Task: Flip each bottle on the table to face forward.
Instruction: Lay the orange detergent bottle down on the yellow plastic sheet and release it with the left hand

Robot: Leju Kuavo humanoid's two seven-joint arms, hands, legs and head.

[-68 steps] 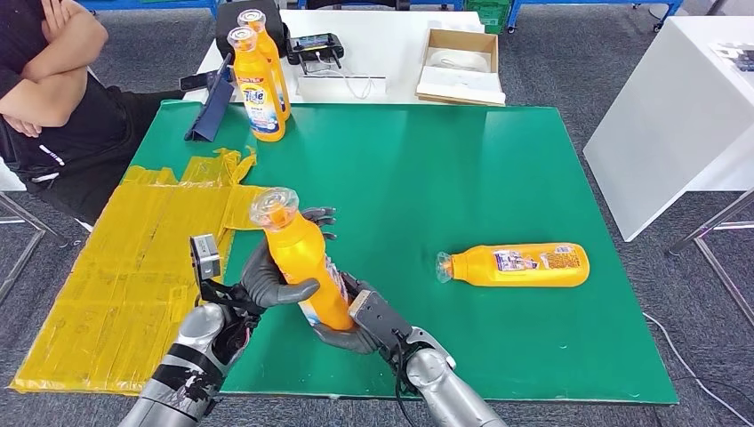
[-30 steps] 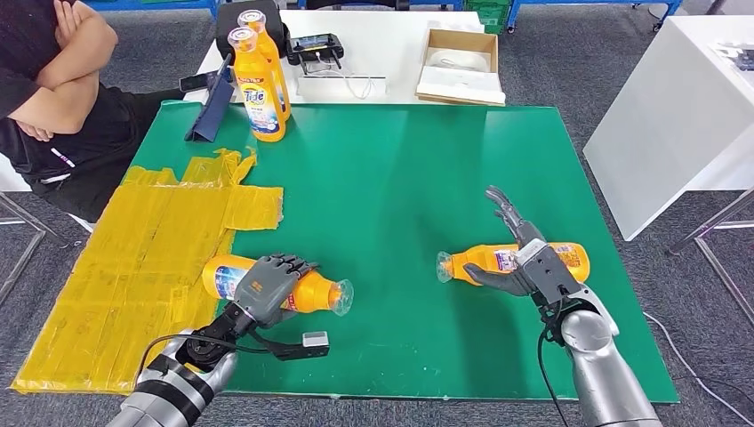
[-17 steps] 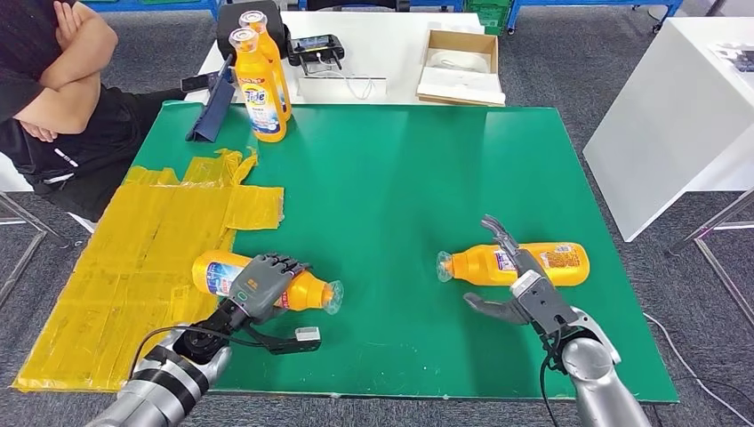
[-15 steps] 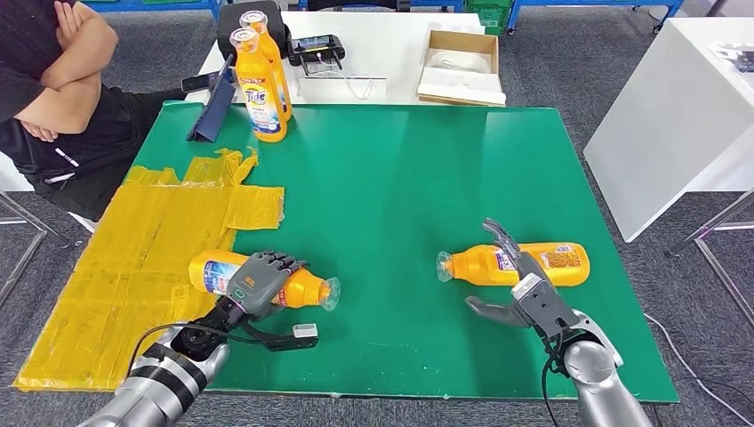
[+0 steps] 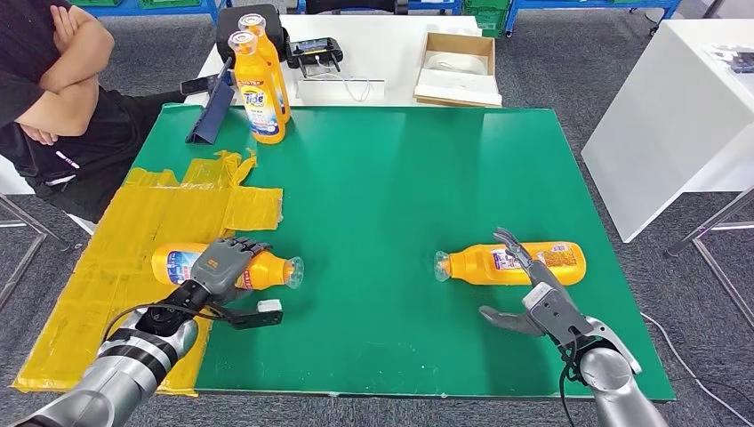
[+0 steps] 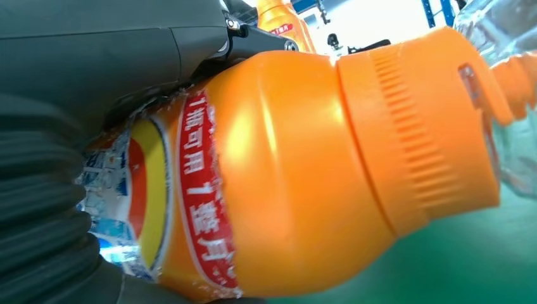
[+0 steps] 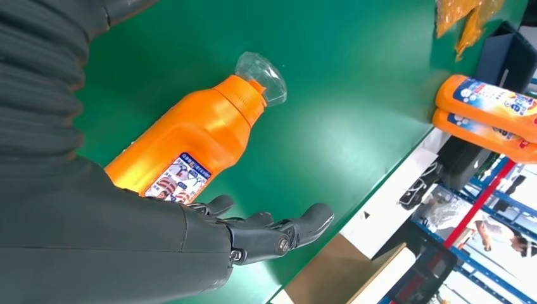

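An orange bottle (image 5: 222, 267) lies on its side under the left hand (image 5: 218, 265), whose fingers wrap over its labelled middle, clear cap pointing away from the palm. A second orange bottle (image 5: 511, 263) lies just beyond the right hand (image 5: 538, 302), which hovers with fingers spread, holding nothing, above the green bench (image 5: 400, 178).

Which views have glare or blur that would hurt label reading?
Head view: sharp, mild sheen on the green table. Left wrist view: held bottle very close, highlight streaks, label text legible, background blown out. Right wrist view: lying bottle sharp, glare patch beside its cap.
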